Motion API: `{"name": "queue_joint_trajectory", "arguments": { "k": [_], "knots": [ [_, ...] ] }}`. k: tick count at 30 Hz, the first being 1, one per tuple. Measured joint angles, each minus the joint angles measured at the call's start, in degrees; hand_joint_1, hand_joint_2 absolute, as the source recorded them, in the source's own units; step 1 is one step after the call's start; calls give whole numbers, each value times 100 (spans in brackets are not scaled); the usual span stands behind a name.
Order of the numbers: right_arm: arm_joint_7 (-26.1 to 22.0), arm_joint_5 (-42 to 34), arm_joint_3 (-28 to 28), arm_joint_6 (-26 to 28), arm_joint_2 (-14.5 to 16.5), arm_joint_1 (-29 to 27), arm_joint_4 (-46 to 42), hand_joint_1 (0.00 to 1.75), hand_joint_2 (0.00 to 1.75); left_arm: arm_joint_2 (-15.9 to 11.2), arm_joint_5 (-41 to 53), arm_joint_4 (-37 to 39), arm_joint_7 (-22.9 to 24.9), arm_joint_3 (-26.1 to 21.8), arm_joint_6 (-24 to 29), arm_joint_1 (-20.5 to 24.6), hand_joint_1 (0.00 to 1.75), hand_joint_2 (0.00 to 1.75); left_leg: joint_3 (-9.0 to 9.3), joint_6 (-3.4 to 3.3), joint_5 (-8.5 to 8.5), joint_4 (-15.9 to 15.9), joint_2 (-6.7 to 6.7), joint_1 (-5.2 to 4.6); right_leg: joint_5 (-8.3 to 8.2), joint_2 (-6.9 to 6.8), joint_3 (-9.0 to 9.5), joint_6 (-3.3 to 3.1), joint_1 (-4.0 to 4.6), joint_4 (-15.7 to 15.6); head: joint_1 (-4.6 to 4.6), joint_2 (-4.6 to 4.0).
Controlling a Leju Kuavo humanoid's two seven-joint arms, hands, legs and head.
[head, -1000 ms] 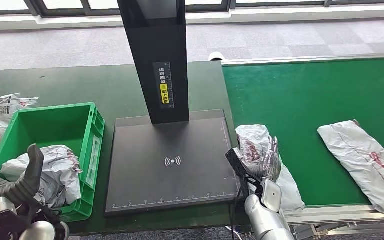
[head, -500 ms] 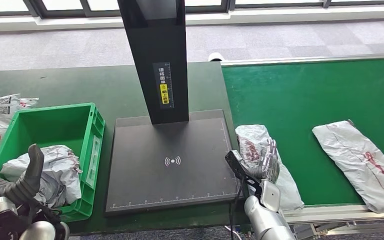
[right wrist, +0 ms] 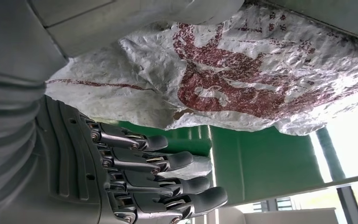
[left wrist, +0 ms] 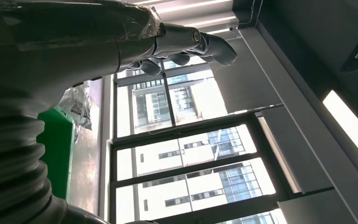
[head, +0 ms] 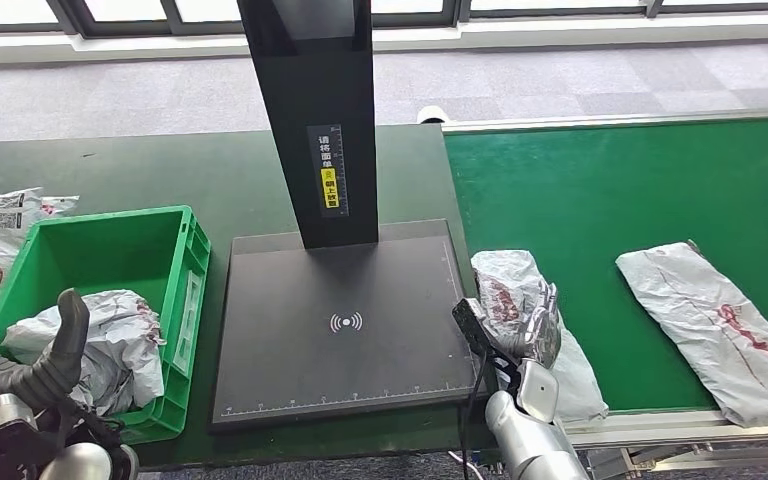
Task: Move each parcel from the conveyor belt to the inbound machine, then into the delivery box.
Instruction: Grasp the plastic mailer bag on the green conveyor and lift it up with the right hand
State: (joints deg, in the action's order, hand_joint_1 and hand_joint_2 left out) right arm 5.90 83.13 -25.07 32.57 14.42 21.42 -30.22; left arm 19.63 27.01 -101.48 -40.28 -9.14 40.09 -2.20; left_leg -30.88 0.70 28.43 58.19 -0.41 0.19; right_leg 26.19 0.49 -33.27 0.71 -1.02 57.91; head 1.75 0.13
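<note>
1. Green conveyor belt (head: pixel 610 190), right of the dark green surface (head: pixel 160 170). It carries two parcels, and I see wide bare belt beyond them, so there is room for a reach from the near edge.

2. Black flat inbound machine (head: pixel 340 330) with a tall black column, centre of the surface. I see nothing lying on its plate, so the whole plate is free for setting down; the column blocks only the far side.

3. Green plastic delivery box (head: pixel 110 260), just left of the machine. One crumpled white bagged parcel (head: pixel 110 340) lies in its near end; I judge that one finished. The far half of the box is open.

4. Long flat white plastic parcel with red print (head: pixel 720 325), on the belt, well right, untouched. Both moves are left for it.

5. Crumpled white plastic parcel with red print (head: pixel 515 290), on the belt just beside the machine's right edge. This is the item at hand; it has yet to cross to the plate.

6. Right hand (head: pixel 532 335), over this parcel. In the right wrist view the fingers (right wrist: pixel 168 161) lie extended, apart from the bag, gripping nothing.

7. Left hand (head: pixel 45 365), near the box's near corner, fingers (left wrist: pixel 216 46) curled loosely, holding nothing.

8. White printed bags (head: pixel 0 225) lie left of the box.
</note>
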Motion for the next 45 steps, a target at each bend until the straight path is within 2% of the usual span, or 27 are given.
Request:
{"name": "queue_joint_trajectory", "arguments": {
  "k": [6,14,23,24,27,28,45],
  "knots": [
    [616,171,4,-285,-44,28,58,0,175,0,3,1,0,0,0,0,0,175,18,-3,3,0,0,0,3,-1,18,3,0,-4,0,0],
    [1178,314,3,-271,-161,-44,87,0,175,0,29,6,2,0,0,-2,0,175,22,-5,1,1,0,-1,-4,-2,27,6,-1,-4,2,0],
    [1356,395,-4,-276,-260,-220,91,0,175,0,50,9,2,0,0,-2,0,175,0,-1,2,0,9,0,-8,15,-6,5,4,-4,0,0],
    [1354,395,-4,-292,-264,-220,91,8,175,0,52,9,2,0,0,-1,0,175,-1,-1,2,0,9,1,-7,15,-7,5,4,-4,0,0],
    [1349,394,-4,-370,-274,-215,91,138,175,0,61,10,2,0,0,-1,0,175,-3,-1,2,0,9,2,-6,15,-8,5,3,-4,0,0],
    [1349,394,-4,-399,-278,-214,91,174,175,0,65,12,2,0,0,0,0,175,-4,-1,2,0,9,2,-6,15,-8,5,2,-4,0,0],
    [1286,408,-4,-475,-306,-212,91,175,175,0,85,41,2,0,0,3,0,175,-4,-2,2,1,8,0,-7,14,-7,6,0,-4,0,0]
  ]
}}
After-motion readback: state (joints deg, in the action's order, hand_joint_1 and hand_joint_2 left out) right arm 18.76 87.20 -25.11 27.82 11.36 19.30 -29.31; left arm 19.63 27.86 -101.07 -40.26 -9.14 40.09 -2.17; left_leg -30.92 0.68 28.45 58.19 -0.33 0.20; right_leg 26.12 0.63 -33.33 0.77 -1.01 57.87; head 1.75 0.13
